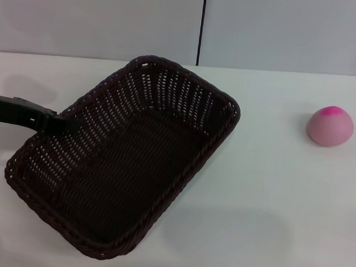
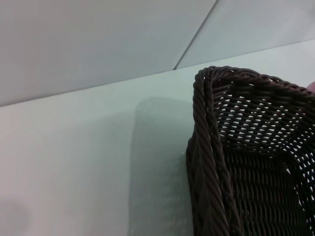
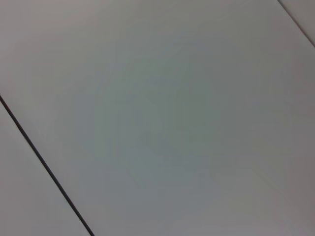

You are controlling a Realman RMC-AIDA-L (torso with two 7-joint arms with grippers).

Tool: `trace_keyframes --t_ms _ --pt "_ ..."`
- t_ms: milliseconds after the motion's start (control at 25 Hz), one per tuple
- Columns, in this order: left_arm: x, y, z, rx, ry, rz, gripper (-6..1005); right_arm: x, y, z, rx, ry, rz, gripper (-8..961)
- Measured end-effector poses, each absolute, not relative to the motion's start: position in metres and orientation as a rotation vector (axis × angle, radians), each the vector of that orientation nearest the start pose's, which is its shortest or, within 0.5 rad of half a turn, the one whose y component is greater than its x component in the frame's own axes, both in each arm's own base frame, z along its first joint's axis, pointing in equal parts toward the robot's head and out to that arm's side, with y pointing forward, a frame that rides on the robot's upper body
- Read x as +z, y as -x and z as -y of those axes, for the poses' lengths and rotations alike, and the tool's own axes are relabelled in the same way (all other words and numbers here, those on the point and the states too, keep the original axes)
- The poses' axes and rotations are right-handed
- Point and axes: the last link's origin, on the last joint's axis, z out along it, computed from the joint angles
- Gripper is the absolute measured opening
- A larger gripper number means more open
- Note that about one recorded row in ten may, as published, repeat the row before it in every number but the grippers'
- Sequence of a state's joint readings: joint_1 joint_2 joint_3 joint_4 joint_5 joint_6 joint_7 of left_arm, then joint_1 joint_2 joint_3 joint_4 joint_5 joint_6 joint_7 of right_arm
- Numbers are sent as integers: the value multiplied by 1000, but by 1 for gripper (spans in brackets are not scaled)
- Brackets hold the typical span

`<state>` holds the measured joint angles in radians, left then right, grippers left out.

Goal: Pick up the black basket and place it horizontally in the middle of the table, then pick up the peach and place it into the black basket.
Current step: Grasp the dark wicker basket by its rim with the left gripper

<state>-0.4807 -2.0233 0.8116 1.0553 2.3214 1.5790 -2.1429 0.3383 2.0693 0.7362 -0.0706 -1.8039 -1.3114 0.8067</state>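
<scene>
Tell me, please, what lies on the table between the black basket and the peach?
Nothing: in the head view, only bare white table separates the black basket from the peach.

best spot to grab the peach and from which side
Take the peach across its round middle, coming straight down from above. It sits alone on the table, apart from the black basket, magenta tip upward, so a low side approach would likely push it along. The right arm is probably the nearer one, though it is not in view; the left gripper is at the basket's rim.
</scene>
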Motion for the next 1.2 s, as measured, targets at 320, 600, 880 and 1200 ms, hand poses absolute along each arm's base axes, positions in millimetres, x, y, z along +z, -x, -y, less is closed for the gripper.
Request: trace_keyframes --t_ms 320,600,880,1200 --pt "58 282 -337 -130 2536 1257 207 68 -418 -263 1038 956 -950 482" --pt "57 280 -336 -147 2567 1205 204 68 -417 -263 1039 956 -951 483" --pt "50 274 -335 -177 2635 1080 202 67 -418 -263 1035 953 -958 483" --pt "53 250 -344 -407 2680 895 203 66 -420 -263 1029 949 -971 483"
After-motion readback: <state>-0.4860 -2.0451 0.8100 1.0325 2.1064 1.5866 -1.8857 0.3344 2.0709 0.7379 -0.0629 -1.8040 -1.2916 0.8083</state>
